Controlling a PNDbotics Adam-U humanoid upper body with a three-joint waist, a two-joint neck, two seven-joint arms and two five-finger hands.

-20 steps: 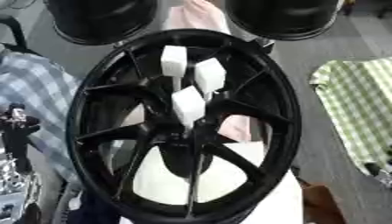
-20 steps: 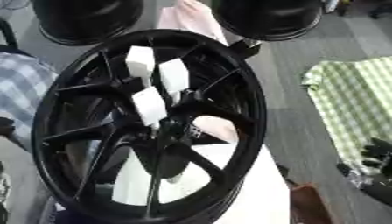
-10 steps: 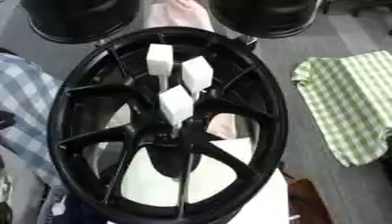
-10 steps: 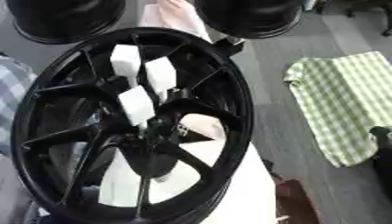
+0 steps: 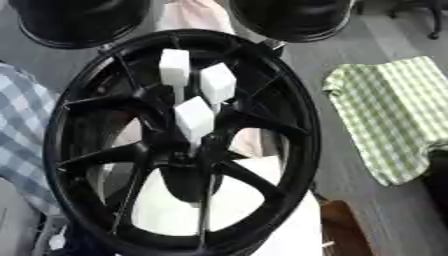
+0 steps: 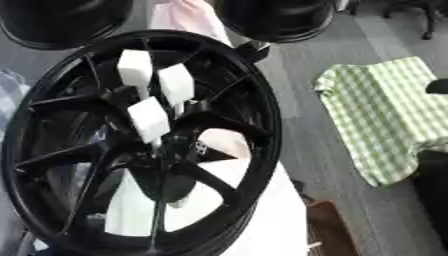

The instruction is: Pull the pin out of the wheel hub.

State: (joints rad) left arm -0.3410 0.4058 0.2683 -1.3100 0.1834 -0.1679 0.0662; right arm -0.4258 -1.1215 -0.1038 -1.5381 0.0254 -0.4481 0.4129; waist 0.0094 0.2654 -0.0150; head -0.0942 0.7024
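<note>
A large black wheel hub (image 5: 297, 115) with many spokes lies flat in the middle of both eye views. Three pins with white block-shaped heads stand in it: one at the far side (image 5: 175, 67), one just right of it (image 5: 217, 82), and one nearer the centre (image 5: 194, 117). The third one's thin stem runs down toward the hub's centre bore (image 5: 188, 160). No hand touches the wheel or the pins. My left hand shows in neither view. A dark shape at the right edge (image 6: 434, 180) looks like part of my right hand.
Two more black wheels (image 5: 79, 20) (image 5: 293, 17) lie at the far edge, with a pink cloth (image 5: 188, 15) between them. A green checked cloth (image 5: 394, 115) lies on the grey floor to the right, a blue checked cloth (image 5: 22, 130) to the left. White sheeting (image 5: 280, 230) lies under the wheel.
The whole picture has slid left, so the camera has turned right. My left hand, seen at the lower left a second ago, has left the view. The pins stand as before.
</note>
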